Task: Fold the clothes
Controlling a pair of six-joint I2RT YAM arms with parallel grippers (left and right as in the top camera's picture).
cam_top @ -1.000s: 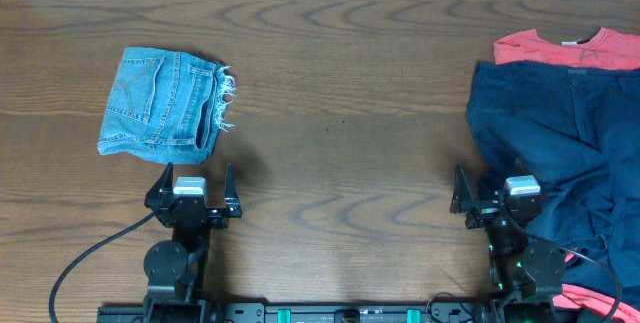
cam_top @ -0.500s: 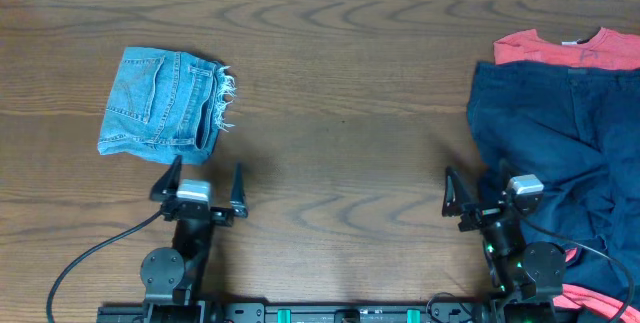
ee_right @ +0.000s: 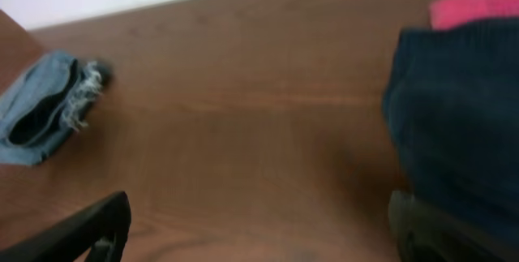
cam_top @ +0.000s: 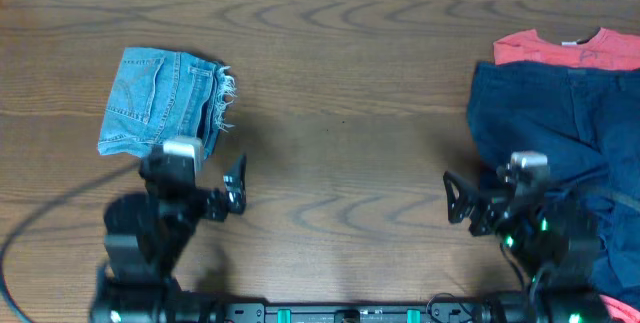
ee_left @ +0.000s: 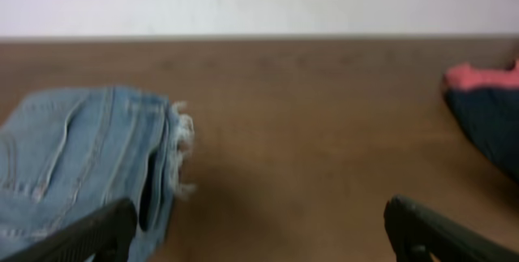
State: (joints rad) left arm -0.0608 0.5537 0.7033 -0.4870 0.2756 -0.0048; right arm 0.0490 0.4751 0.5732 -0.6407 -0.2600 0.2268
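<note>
At ten o'clock the folded denim shorts (cam_top: 160,103) lay seemingly set aside as finished, the left gripper (ee_left: 259,234) near them wide open and empty, while the right gripper (ee_right: 261,231), likewise agape and empty, sat beside the unfolded navy garment (cam_top: 550,123) at three o'clock.

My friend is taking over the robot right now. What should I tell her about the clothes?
Left end effector: open, empty, by the jean shorts.
Right end effector: open, empty, at the edge of the navy garment.
Jean shorts lie on the left side of the table. Navy garment lies rumpled on the right, over a red shirt.
Done: the shorts look folded.
Left: navy garment and red shirt.
</note>
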